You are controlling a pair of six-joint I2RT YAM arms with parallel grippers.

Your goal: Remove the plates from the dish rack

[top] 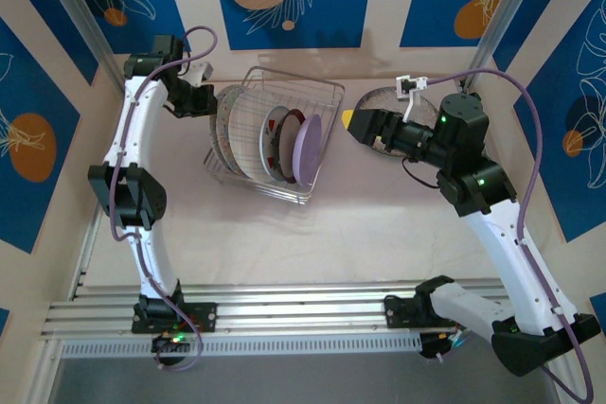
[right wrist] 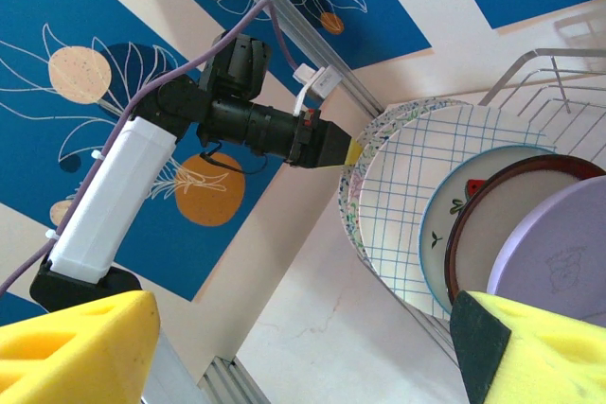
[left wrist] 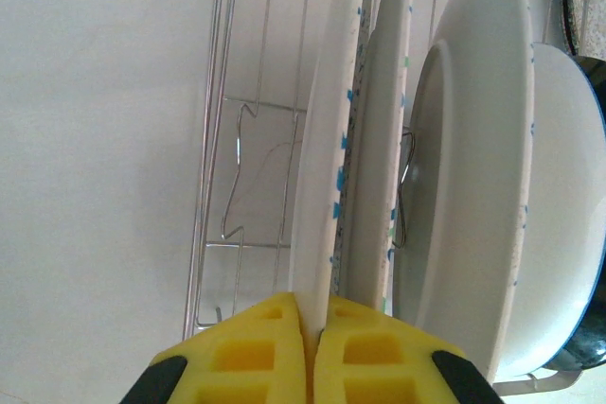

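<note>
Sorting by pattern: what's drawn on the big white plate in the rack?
Blue grid lines; plate clearest in right wrist view.

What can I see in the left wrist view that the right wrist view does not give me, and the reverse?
Left wrist: the plates stand edge-on, and the left gripper has its yellow jaws shut on the rim of the outermost plate. Right wrist: the plates' faces, with the grid-lined plate and the lilac plate told apart, and the right gripper with jaws wide open, holding nothing. Both: the plates standing in the wire dish rack.
</note>
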